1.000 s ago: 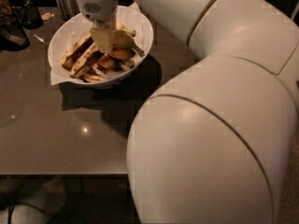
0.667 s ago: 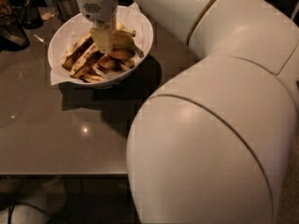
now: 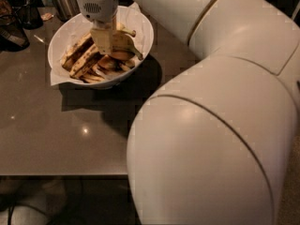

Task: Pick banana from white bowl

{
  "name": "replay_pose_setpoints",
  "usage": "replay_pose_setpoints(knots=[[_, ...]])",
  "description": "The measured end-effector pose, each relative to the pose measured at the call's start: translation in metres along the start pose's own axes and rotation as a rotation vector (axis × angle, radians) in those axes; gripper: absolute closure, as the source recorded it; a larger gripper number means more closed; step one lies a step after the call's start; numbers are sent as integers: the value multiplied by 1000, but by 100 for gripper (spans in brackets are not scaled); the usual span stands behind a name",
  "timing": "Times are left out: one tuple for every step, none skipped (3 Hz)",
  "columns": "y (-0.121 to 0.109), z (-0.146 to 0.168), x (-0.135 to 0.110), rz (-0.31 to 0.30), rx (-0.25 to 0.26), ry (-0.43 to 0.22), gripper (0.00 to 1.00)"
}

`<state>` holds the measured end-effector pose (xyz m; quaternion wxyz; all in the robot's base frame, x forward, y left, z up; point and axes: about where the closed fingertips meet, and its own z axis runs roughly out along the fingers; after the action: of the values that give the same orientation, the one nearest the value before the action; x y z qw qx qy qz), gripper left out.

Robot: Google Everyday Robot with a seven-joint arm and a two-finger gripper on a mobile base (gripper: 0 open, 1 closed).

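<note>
The end effector [image 3: 102, 43] hangs low inside the white bowl [image 3: 146, 28], its pale lower end down among the fruit, just right of the bowl's middle. Whether it is apart or clamped on anything cannot be told: the lower end shows only as one cream-coloured block. The banana [image 3: 124, 42] lies against the right side of that block, touching it. It is yellow and lightly speckled, and its dark-tipped stem slants down and right toward the bowl's near-right rim. It sits on top of the heap.

To the left of the end effector and below it lie several darker, heavily spotted bananas [image 3: 80, 58], packed side by side and slanting from upper right to lower left. White paper [image 3: 57, 77] lines the bowl and sticks out past the rim at the lower left and at the top right.

The bowl stands on a brown-grey worktop [image 3: 56, 130] and casts a dark shadow toward the camera. Behind it, at the far edge, stands a metal cup [image 3: 63, 1], with dark clutter [image 3: 11, 29] at the far left. The robot's bulky white arm [image 3: 211, 125] fills the right half of the view, reaching up and over to the bowl.
</note>
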<state>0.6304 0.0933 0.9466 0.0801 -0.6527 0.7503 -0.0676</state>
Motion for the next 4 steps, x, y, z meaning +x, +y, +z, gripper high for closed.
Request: replay_pose_setpoints(knots=[[-5,-20,-3,-13,47,-81,100],[-8,-25,-1,-20,34,-121,100],[-8,-25,-1,-20,34,-122,100],[-9,-36,-7,-34,74,-132,100]])
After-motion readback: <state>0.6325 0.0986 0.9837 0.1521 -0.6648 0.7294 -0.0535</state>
